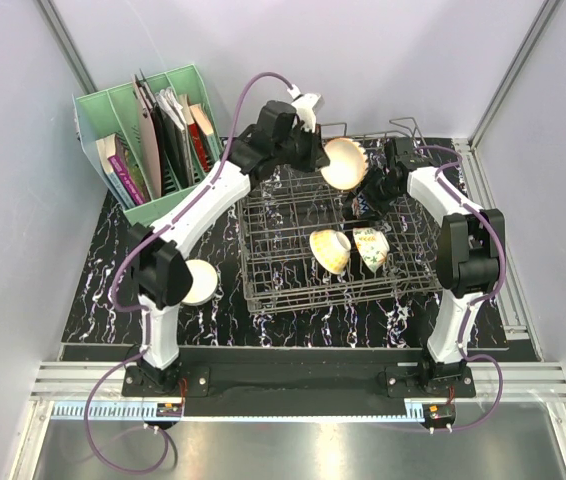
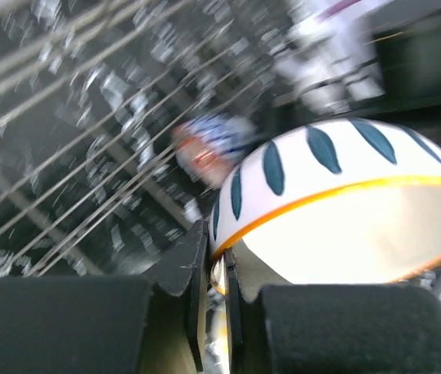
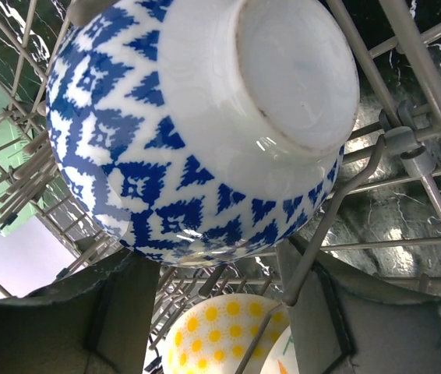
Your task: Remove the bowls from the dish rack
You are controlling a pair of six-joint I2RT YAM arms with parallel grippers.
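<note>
no readable text anywhere, book spines (image 1: 125,168) too small to read

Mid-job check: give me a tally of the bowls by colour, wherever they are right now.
Plain cream-white bowl: 1
White bowl with dark stripes: 1
Blue-and-white patterned bowl: 1
Yellow-patterned bowl: 1
Floral cream bowl: 1
Total: 5

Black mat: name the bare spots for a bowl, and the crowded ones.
Free: the strip of mat between the rack and the arm bases; the patch between file holder and white bowl, beside the left arm. Crowded: the thin strip right of the rack, under the right arm.
</note>
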